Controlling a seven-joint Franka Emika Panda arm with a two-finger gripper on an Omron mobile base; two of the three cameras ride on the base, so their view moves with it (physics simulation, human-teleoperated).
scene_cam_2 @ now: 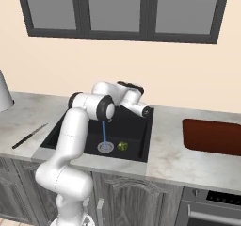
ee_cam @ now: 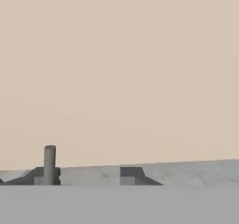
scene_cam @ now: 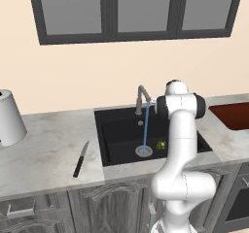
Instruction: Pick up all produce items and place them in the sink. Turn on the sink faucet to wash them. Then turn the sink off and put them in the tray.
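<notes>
1. Broccoli [scene_cam: 161, 144] lay on the floor of the black sink [scene_cam: 116, 125], right of centre in the left base view, just right of the round silver drain [scene_cam: 144, 151].
2. In the right base view the same floret [scene_cam_2: 122, 146] sat low in the basin [scene_cam_2: 134, 126], near the front wall and just beside the drain [scene_cam_2: 105, 148].
3. Water [scene_cam: 145, 127] fell in a thin blue stream from the faucet [scene_cam: 142, 99] straight onto the drain, close to the broccoli but not on it.
4. The faucet stood at the back rim of the sink, its bent spout reaching forward over the basin.
5. The white arm [scene_cam: 182, 144] rose from the lower right of the left base view and bent over the right side of the sink, its hand up near the faucet.
6. The pincer [scene_cam_2: 147, 111] pointed toward the beige wall in the hand view; whether it was open or closed I could not tell, and nothing showed between its tips.
7. In the hand view a short grey post [ee_cam: 49, 164] stood at the lower left against the beige wall.
8. The reddish-brown tray [scene_cam: 233, 114] sat on the counter [scene_cam: 48, 149] at the right edge of the left base view, well apart from the sink.
9. A black-handled knife [scene_cam: 81, 159] lay on the counter left of the sink.
10. A white cylinder [scene_cam: 8, 118] stood at the far left.
</notes>
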